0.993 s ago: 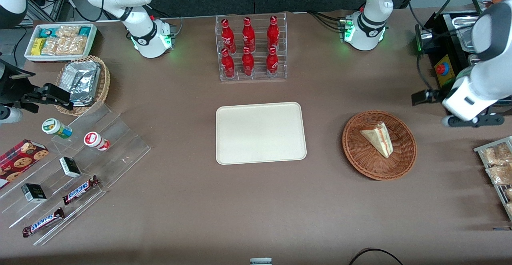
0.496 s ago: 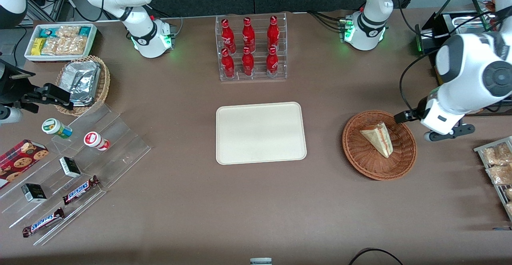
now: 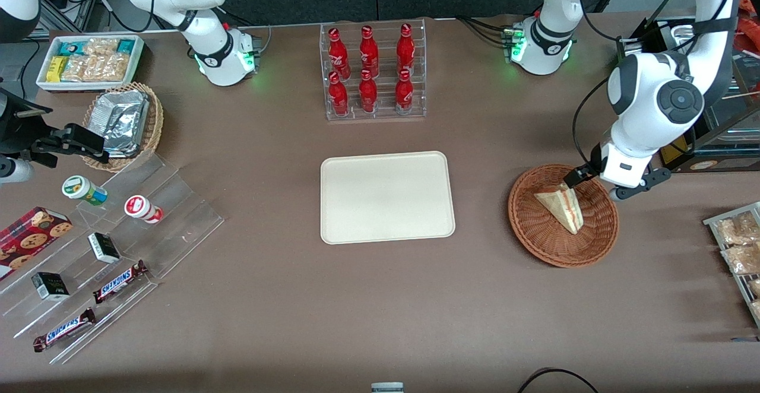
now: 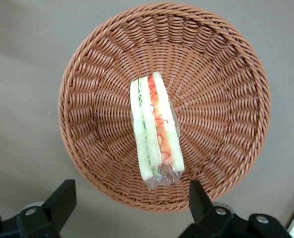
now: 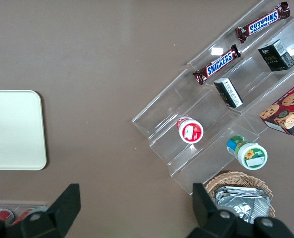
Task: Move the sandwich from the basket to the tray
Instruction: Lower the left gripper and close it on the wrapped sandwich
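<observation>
Brown table [image 3: 285,298] spans the whole scene. On it, toward the middle, we note the cream tray [image 3: 387,197], lying flat with nothing on it. Farther from the front camera than the tray stands a clear acrylic rack [image 3: 374,72] holding six red cola bottles [image 3: 368,54] upright in two rows.

Toward the working arm's end of the table sits the reddish-brown wicker basket [image 3: 563,215], well apart from the tray. In the left wrist view the basket [image 4: 164,106] shows whole, its weave ringing the sandwich [image 4: 156,131], which lies roughly at the basket's centre, wrapped in clear film, with its cut edge up: white bread layers, a green stripe, and a red-orange stripe. From the front, we see the sandwich [image 3: 561,206] as a pale wedge resting in the basket.

The left arm's gripper [image 3: 594,184] hangs over the basket's rim on the part farther from the front camera, above the sandwich and not touching it. In the left wrist view the gripper [image 4: 129,206] has its fingers [image 4: 62,201] spread wide, one at the lower left and one at the lower right, nothing between them.

Toward the parked arm's end: clear stepped shelves [image 3: 119,250] with Snickers bars [image 3: 119,281], and a tan basket of foil packets [image 3: 124,123].
</observation>
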